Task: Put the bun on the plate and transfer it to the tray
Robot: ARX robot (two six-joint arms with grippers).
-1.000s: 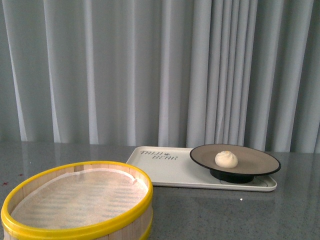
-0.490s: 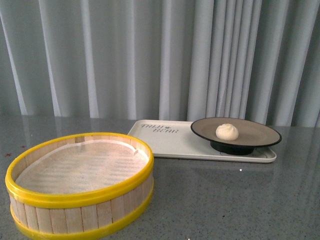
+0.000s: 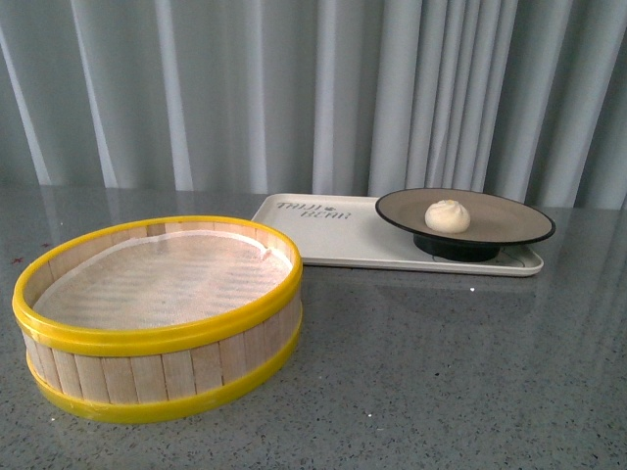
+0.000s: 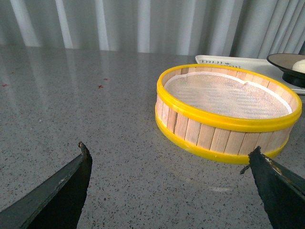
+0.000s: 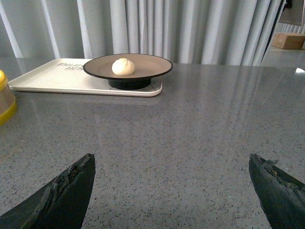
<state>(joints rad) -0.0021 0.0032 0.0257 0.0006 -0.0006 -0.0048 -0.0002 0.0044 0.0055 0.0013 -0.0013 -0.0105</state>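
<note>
Both my left pincer (image 4: 169, 183) and right pincer (image 5: 171, 188) hang wide open, holding nothing, because the bun (image 3: 447, 215) already sits on the plate (image 3: 509, 217) on the tray (image 3: 338, 240).

A speckled grey table (image 3: 470, 392) carries the tray (image 3: 343, 240) and a yellow-rimmed steamer basket (image 3: 162, 313).

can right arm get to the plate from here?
Probably yes. The right gripper is open with only bare table between its fingers and the plate, which sits unobstructed on the tray.
</note>
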